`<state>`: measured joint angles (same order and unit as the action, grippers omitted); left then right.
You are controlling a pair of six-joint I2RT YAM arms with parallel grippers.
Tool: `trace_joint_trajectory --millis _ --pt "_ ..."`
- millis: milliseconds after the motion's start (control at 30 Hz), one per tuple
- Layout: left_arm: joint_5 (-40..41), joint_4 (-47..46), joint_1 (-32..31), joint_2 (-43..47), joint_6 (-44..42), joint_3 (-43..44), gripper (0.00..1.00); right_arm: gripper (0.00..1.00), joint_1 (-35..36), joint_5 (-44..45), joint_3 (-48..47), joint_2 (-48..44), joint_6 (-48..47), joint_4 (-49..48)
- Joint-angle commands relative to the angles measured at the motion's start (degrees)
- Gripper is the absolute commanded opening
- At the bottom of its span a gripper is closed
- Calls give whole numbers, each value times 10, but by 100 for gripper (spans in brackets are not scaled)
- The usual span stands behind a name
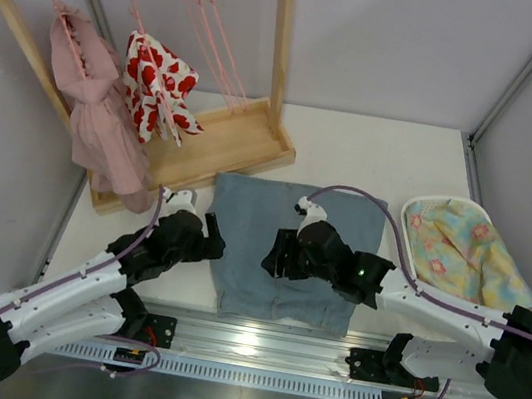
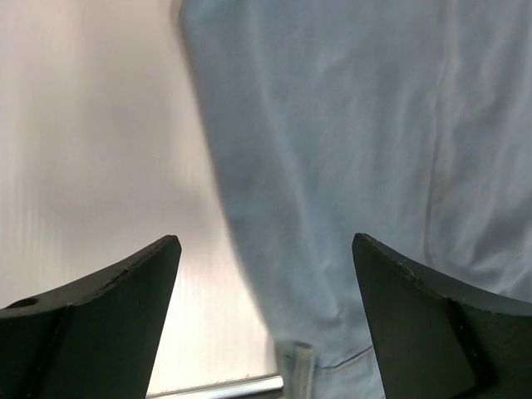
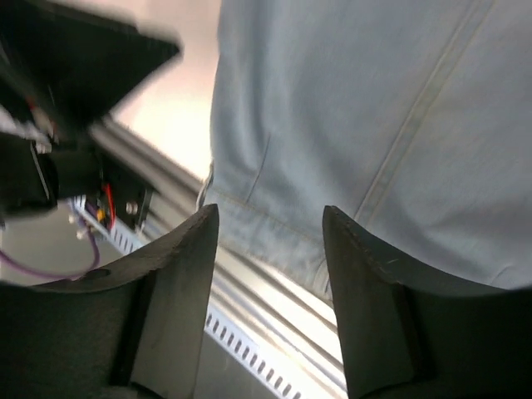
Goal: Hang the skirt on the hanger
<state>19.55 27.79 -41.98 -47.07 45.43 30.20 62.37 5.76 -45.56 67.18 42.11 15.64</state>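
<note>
The light blue denim skirt [image 1: 284, 248] lies flat on the table between the two arms, waistband toward the near edge. My left gripper [image 1: 213, 242] hovers at its left edge, open. In the left wrist view the skirt [image 2: 357, 141] fills the right side, and the left gripper [image 2: 266, 249] straddles the skirt's edge without holding it. My right gripper [image 1: 273, 258] is over the middle of the skirt, open. In the right wrist view the right gripper [image 3: 270, 218] stands above the skirt [image 3: 374, 108] near its waistband. Bare pink hangers [image 1: 215, 45] hang on the rack at the back.
A wooden clothes rack [image 1: 244, 145] stands at the back left with a pink ruffled dress [image 1: 97, 117] and a white garment with red hearts [image 1: 157, 86] hanging on it. A white basket [image 1: 415, 218] with floral cloth sits at the right. A metal rail [image 1: 253, 344] runs along the near edge.
</note>
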Motion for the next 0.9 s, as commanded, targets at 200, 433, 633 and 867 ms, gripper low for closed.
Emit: trace_joint_trajectory --millis 200,433,633,867 --pt "-64 -18 4 82 70 -95 90 75 -137 16 -71 22 -48 53" --pt "-50 -84 4 -6 56 -91 91 76 -216 4 -2 -40 -55 73" --pt "-117 -186 3 -98 63 -115 89 75 -220 -22 0 -46 -55 31" --pt "-123 -151 -13 -30 88 -148 88 75 -162 -21 -109 115 -77 -52"
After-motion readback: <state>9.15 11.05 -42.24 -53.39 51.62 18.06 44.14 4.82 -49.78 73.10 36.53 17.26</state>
